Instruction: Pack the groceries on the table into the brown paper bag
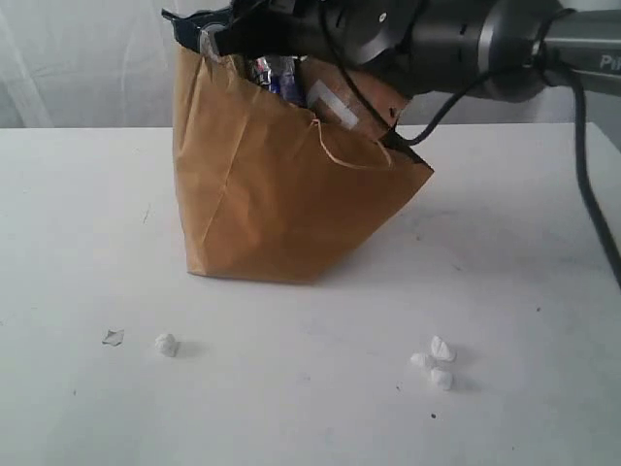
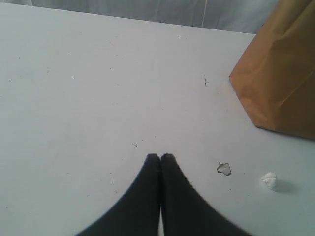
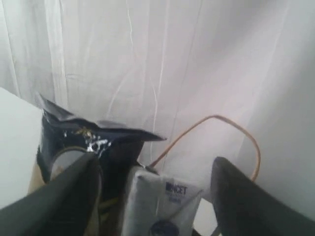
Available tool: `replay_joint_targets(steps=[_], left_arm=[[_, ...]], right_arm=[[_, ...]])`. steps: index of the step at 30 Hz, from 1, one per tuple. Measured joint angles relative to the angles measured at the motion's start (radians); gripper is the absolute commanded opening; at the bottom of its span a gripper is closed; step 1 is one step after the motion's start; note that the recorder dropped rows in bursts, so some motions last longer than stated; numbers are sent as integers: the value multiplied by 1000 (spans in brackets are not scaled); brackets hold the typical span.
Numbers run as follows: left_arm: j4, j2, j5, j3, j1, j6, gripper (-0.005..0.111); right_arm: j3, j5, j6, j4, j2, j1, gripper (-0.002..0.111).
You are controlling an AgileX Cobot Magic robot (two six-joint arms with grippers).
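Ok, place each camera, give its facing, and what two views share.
Exterior: low, facing tall brown paper bag on white tabletop; right arm above.
Left wrist: looks down at tabletop past shut left pincer.
Right wrist: above bag mouth, facing white curtain; open right pincer flanks white carton.
Shared: exterior and left wrist show bag.

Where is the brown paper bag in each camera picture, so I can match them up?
Exterior view: the brown paper bag stands on the table, at the centre of the picture.
Left wrist view: its lower corner fills that picture's right edge.
Right wrist view: only its cord handle and packed groceries show, within the open right tool.
Shared landmark: the white curtain behind, in all three.
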Motion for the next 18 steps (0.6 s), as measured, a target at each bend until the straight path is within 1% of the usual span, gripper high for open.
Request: replay_joint_targets(steps=[3, 5, 8, 10, 14, 15, 18], left_arm=[[-2, 0, 0, 0, 0, 0, 0], [-2, 0, 0, 0, 0, 0, 0], [-2, 0, 0, 0, 0, 0, 0], [-2, 0, -3, 0, 0, 0, 0], [0, 0, -17, 0, 0, 0, 0], [0, 0, -19, 0, 0, 0, 0], [0, 0, -22, 0, 0, 0, 0]], right_arm=[[0, 24, -8, 0, -44, 0, 57], [0, 51, -48, 0, -75, 0, 50], [16, 90, -148, 0, -120, 0, 36], [33, 122, -196, 0, -155, -7, 24], [61, 271, -228, 0, -227, -54, 3], [65, 321, -231, 0, -244, -69, 0], [68, 470, -211, -63, -306, -135, 0]])
